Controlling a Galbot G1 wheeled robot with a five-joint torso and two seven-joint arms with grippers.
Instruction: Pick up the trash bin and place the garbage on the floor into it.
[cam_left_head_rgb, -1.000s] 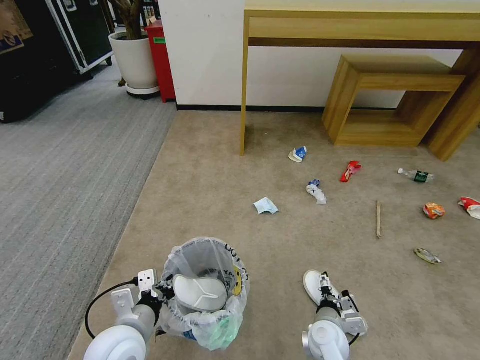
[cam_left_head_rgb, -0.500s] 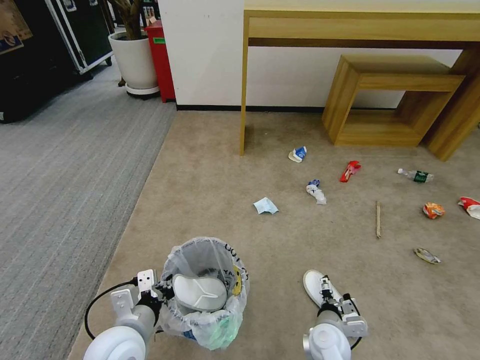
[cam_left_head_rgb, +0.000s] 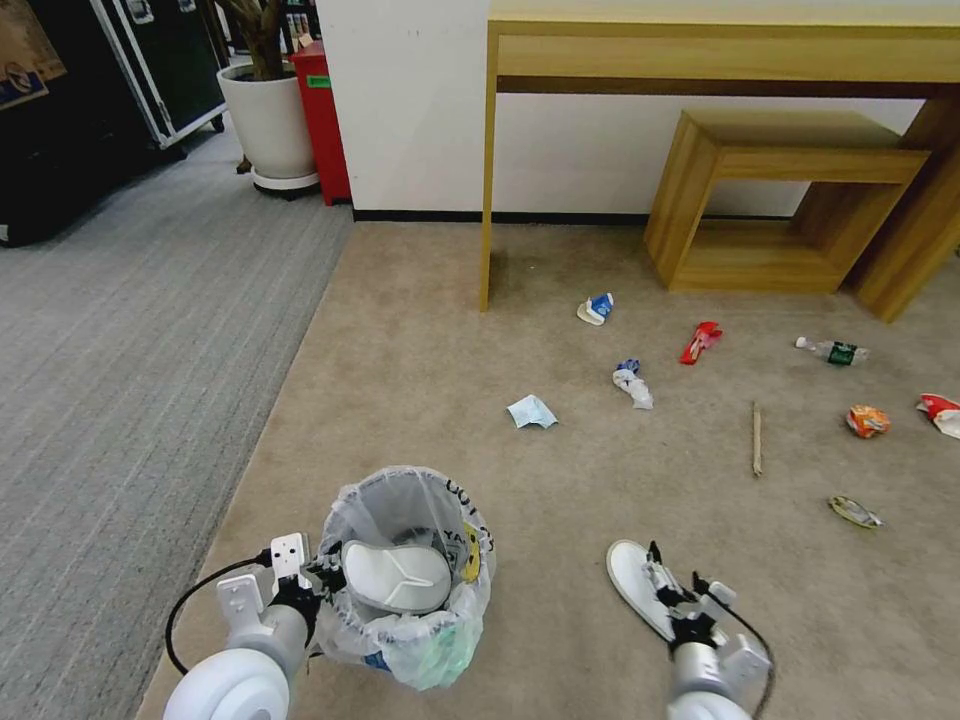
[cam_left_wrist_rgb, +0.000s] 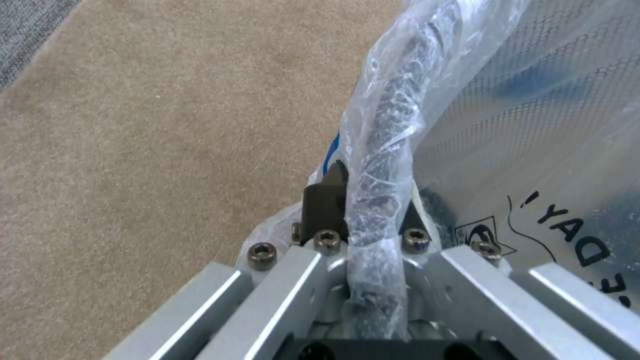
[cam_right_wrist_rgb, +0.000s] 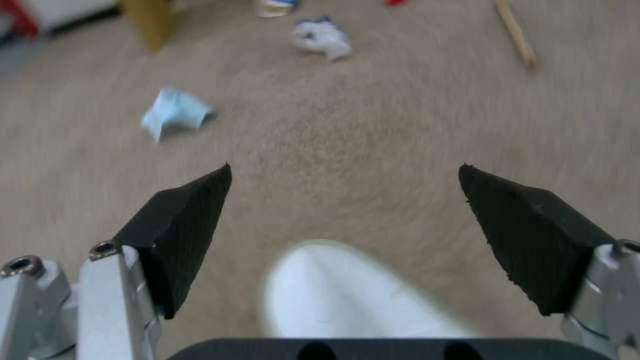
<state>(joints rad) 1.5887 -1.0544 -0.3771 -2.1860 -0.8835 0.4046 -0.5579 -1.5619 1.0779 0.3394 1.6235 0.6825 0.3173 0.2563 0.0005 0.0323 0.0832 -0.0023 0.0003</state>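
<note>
The trash bin (cam_left_head_rgb: 418, 640), lined with a whitish plastic bag, stands at the near left on the beige floor (cam_left_head_rgb: 420, 380). One white slipper (cam_left_head_rgb: 395, 575) lies inside it. My left gripper (cam_left_head_rgb: 322, 577) is shut on the bin's bag-wrapped rim (cam_left_wrist_rgb: 383, 150), one dark finger (cam_left_wrist_rgb: 323, 200) against the plastic. The other white slipper (cam_left_head_rgb: 630, 580) lies on the floor at the near right. My right gripper (cam_left_head_rgb: 678, 592) hovers open over the slipper (cam_right_wrist_rgb: 347, 295), its black pads (cam_right_wrist_rgb: 180, 225) spread wide. More garbage lies beyond: a pale blue mask (cam_left_head_rgb: 531, 411), wrappers (cam_left_head_rgb: 632, 383), a bottle (cam_left_head_rgb: 833, 351) and a stick (cam_left_head_rgb: 757, 438).
A wooden desk leg (cam_left_head_rgb: 487, 200) and a low wooden bench (cam_left_head_rgb: 780, 200) stand at the far wall. Red (cam_left_head_rgb: 701, 341), orange (cam_left_head_rgb: 867, 421) and flat (cam_left_head_rgb: 853, 512) wrappers and a carton (cam_left_head_rgb: 596, 308) dot the floor. Grey ribbed carpet (cam_left_head_rgb: 130, 350), a plant pot (cam_left_head_rgb: 268, 120) and a red box (cam_left_head_rgb: 322, 110) lie left.
My right arm has shifted to the right and nearer, uncovering more of the floor slipper, and its fingers still stand wide. The bin has moved slightly with the left gripper.
</note>
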